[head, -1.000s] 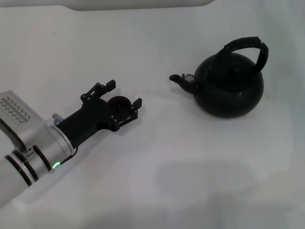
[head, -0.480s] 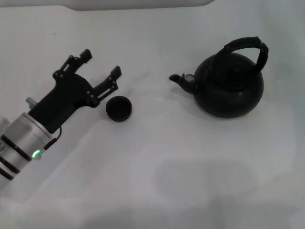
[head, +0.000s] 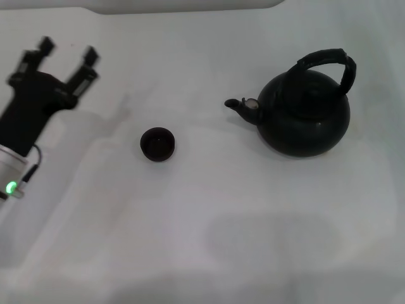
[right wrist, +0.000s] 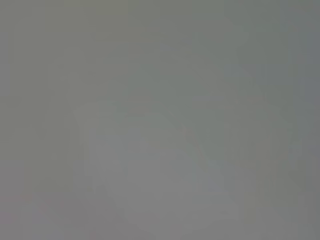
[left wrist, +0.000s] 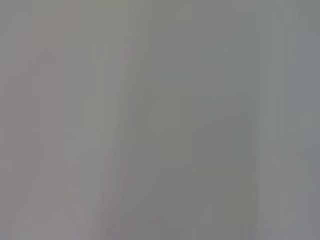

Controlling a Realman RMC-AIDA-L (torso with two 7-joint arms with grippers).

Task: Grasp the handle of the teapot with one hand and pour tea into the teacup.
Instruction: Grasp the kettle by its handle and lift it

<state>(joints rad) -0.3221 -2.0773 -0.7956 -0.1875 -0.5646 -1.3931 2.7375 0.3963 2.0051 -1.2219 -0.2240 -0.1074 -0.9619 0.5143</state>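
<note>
On the white counter, I see the teapot at right of frame; it looks heavy and rigid, so I'd grip its arched handle at the top. The small teacup sits centre-left, light, easily knocked. My left hand hangs upper left, fingers spread, empty.

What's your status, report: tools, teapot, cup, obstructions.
Left tool open, raised at far left, clear of cup. Right tool not in view. Teapot upright, handle ungrasped, spout toward cup. Nothing between them.
</note>
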